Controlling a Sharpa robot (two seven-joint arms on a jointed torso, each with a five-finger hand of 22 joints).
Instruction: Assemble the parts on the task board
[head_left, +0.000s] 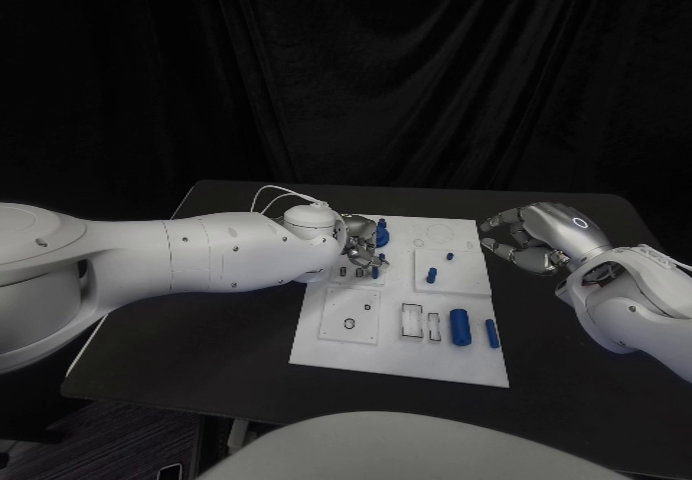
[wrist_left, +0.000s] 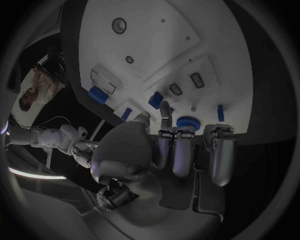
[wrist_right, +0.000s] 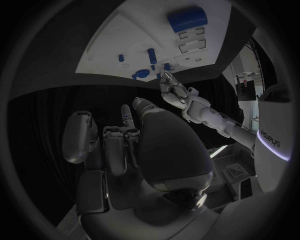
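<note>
The white task board (head_left: 389, 345) lies mid-table. My left hand (head_left: 361, 247) hovers over its far left part, fingers side by side. The index finger and thumb reach a small blue peg in front of a round blue part (wrist_left: 186, 122); whether they grip the peg I cannot tell. That round part (head_left: 382, 233) stands near the board's far edge. A large blue cylinder (head_left: 460, 326) and a slimmer blue piece (head_left: 492, 333) lie at the near right. Two small blue pegs (head_left: 431, 274) (head_left: 450, 257) stand further back. My right hand (head_left: 526, 240) floats at the board's right edge, fingers curled in on nothing (wrist_right: 119, 145).
White inset plates with slots and holes (head_left: 351, 314) (head_left: 420, 322) cover the board's near half. Black table (head_left: 188, 340) surrounds the board, with its front edge close below. A black curtain hangs behind.
</note>
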